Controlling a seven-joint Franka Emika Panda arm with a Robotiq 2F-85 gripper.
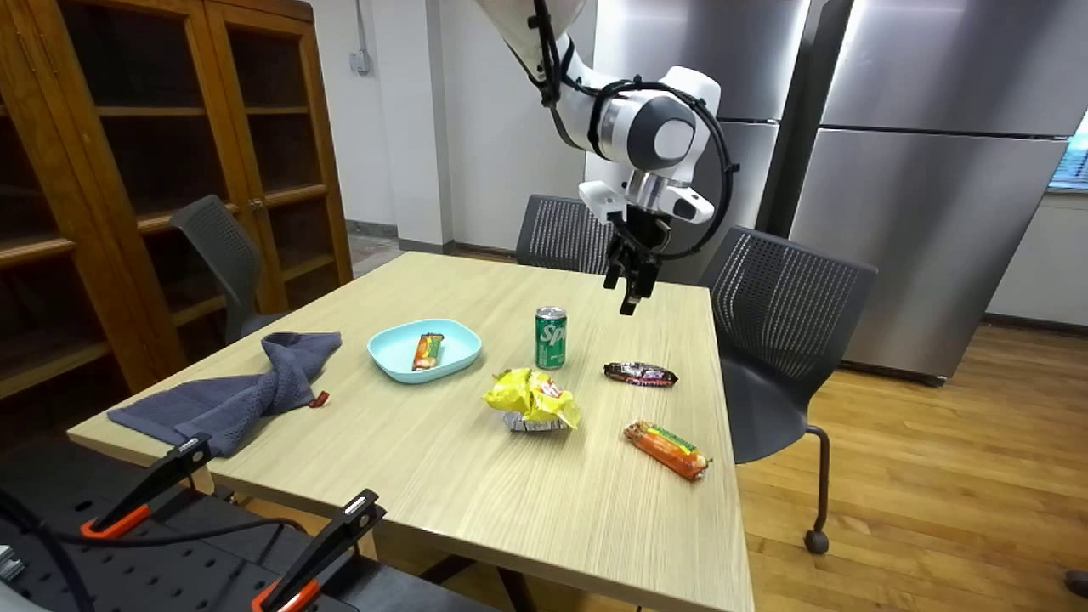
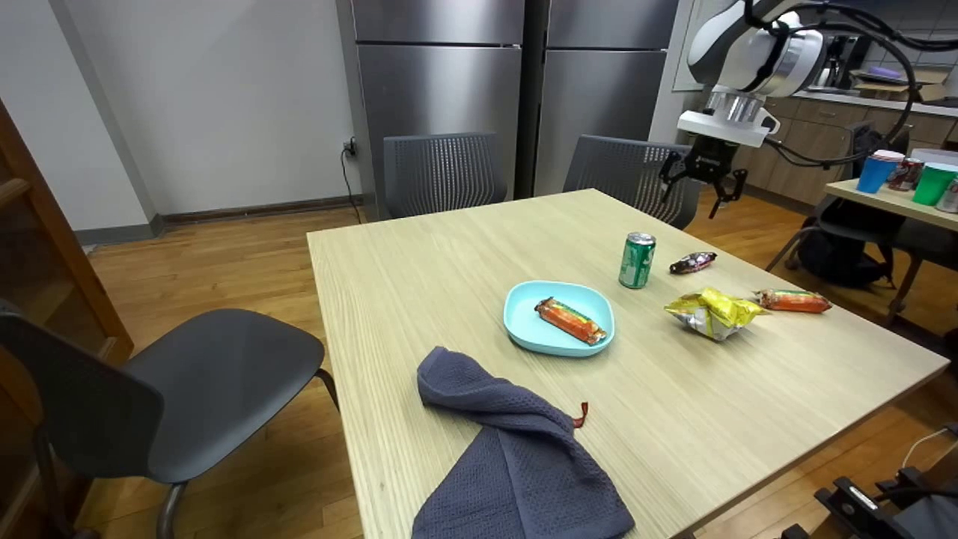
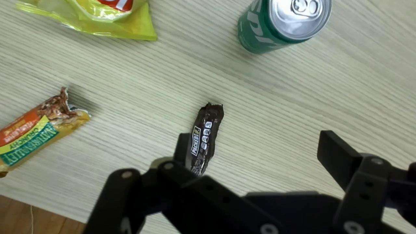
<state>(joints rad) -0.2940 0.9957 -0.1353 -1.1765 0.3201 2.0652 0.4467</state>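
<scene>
While the gripper [image 3: 254, 150] hangs, empty jaws wide apart, a dark-wrapped bar [image 3: 209, 133] lies on the table [image 3: 276, 97] below, partly hidden by one finger [image 3: 182, 148] in the wrist view, near a green can [image 3: 282, 24]; an off-center descent could crush the bar.

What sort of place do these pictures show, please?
Probably a break room or shared kitchen: steel fridges stand beyond a table with chairs beside it, and low cabinets appear in the background of an exterior view.
</scene>
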